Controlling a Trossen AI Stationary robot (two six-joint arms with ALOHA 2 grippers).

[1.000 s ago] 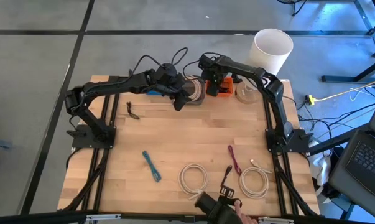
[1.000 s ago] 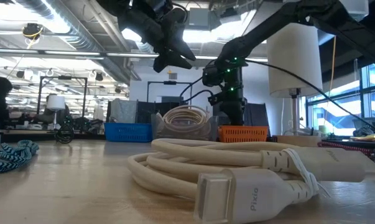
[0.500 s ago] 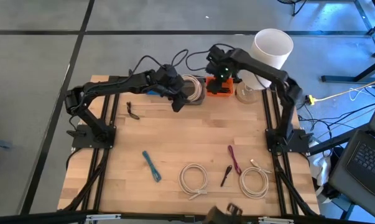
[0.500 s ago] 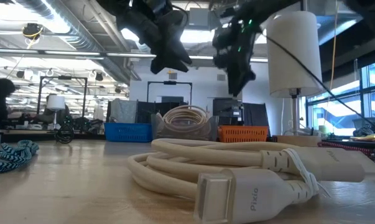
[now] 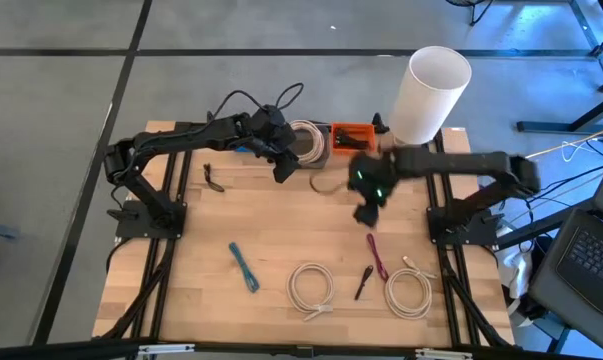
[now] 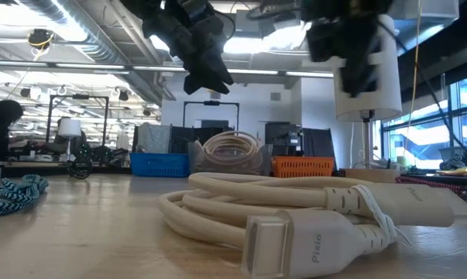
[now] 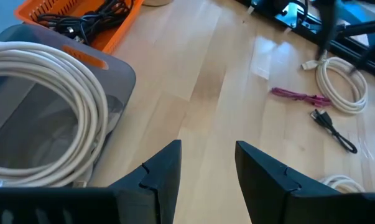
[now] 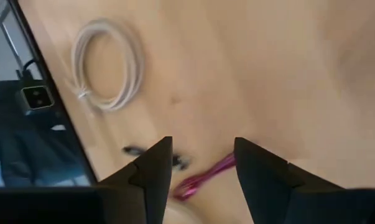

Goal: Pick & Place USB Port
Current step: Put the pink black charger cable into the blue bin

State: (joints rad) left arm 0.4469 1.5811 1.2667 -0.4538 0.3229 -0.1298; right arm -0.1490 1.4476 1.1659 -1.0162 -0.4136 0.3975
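Magenta USB cable [image 5: 377, 256]: flat on tabletop [image 5: 281, 230], front right, ungripped. Swung forward off orange bin [image 5: 353, 133] within the last second: right end effector [image 5: 367, 210], fingers apart, empty, near cable. Likely starts next pick. Parked beside grey bin [image 5: 309, 143]: left end effector [image 5: 281, 170], fingers apart.

The one piece of text that can be read is the word "Pixio", printed in grey letters on the flat side of the cream plug [image 6: 295, 246] that ends the coiled cream cable [image 6: 295, 205] lying closest in the low view. Apart from fainter lettering on the same cable's other plug, no other lettering, number or sign can be made out on the tabletop [image 5: 281, 225], on the cables and bins it carries, or in the room behind it.
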